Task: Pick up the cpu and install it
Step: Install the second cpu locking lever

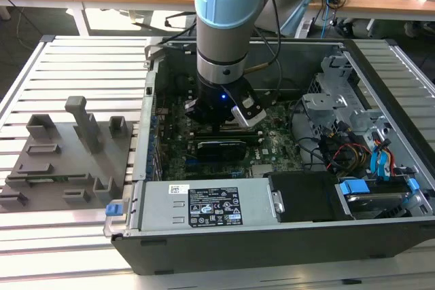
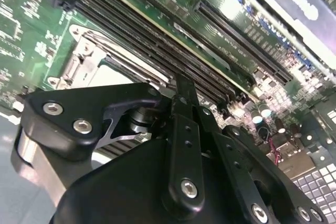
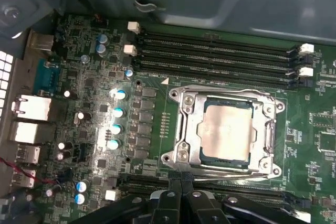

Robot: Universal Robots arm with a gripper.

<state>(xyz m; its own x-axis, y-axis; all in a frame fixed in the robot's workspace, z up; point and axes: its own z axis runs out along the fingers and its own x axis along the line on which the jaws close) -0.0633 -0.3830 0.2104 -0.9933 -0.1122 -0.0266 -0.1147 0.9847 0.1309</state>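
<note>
The cpu [image 3: 224, 134] already sits in the motherboard socket [image 3: 181, 129], inside its metal frame, below the memory slots [image 3: 215, 51]. The gripper [image 3: 181, 184] hangs just beside the socket's edge, fingers together and holding nothing. The risk is a stray downward nudge — the closed tips could scrape the frame or tilt the chip on its contacts.

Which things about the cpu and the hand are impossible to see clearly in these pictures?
- Hand, first wrist view: cut off by the picture's edge, so its opening is unclear.
- Cpu, first wrist view: its edges lie under the metal socket frame, so full seating is unclear.
- Exterior view: the arm hides the socket.
</note>
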